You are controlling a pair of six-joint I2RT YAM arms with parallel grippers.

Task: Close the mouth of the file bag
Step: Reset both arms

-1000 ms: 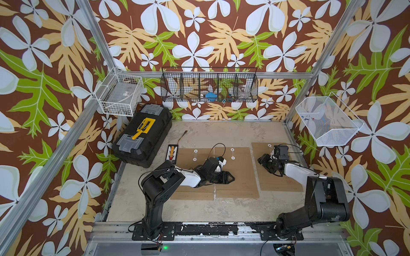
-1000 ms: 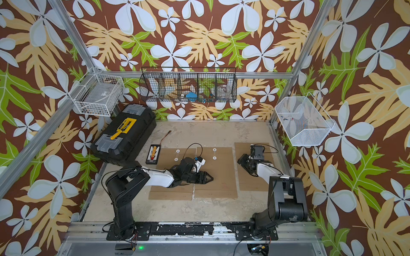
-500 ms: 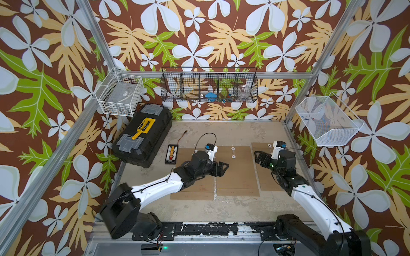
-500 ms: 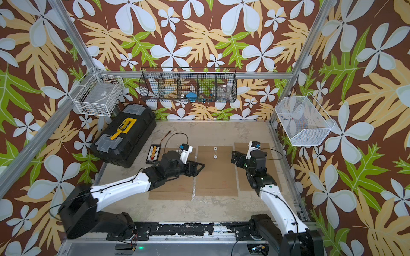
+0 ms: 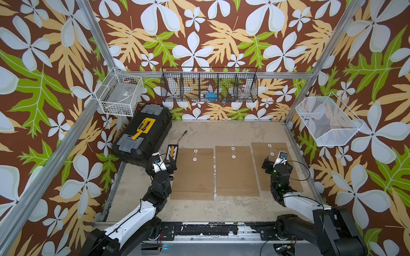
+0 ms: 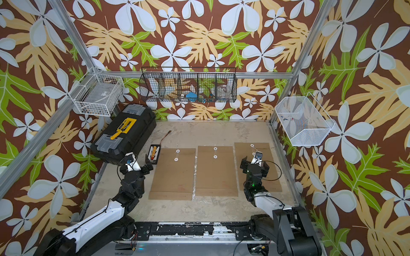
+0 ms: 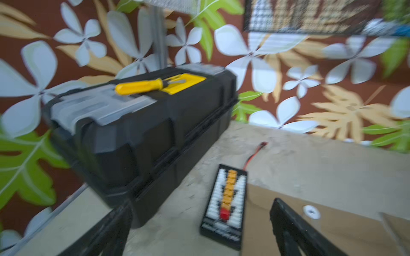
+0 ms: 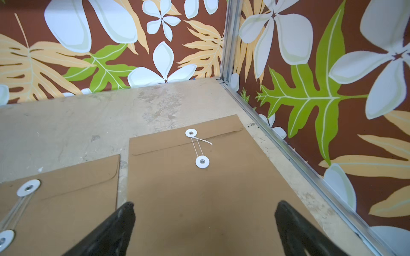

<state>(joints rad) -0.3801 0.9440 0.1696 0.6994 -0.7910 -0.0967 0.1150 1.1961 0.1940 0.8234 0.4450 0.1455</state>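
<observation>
Three brown file bags lie flat side by side on the floor in both top views: left (image 5: 193,175), middle (image 5: 236,170) and right (image 5: 258,179). Each has two white discs near its mouth. In the right wrist view the right bag (image 8: 199,188) has its flap folded down and string (image 8: 197,147) running between its discs. My right gripper (image 8: 206,206) hangs open above that bag, holding nothing. My left gripper (image 7: 200,207) is open over bare floor beside the left bag's (image 7: 332,226) edge, by the connector board (image 7: 226,199).
A black toolbox (image 5: 144,135) with a yellow screwdriver (image 7: 139,85) on its lid stands at the left, close to my left gripper (image 5: 163,160). Wire baskets hang on the left (image 5: 119,95), back (image 5: 209,87) and right (image 5: 326,122) walls. A metal rail (image 8: 288,150) borders the right bag.
Both arms have pulled away from the middle bag. The left gripper swung left to the toolbox side, the right gripper drew back over the right bag, and both opened wider.
</observation>
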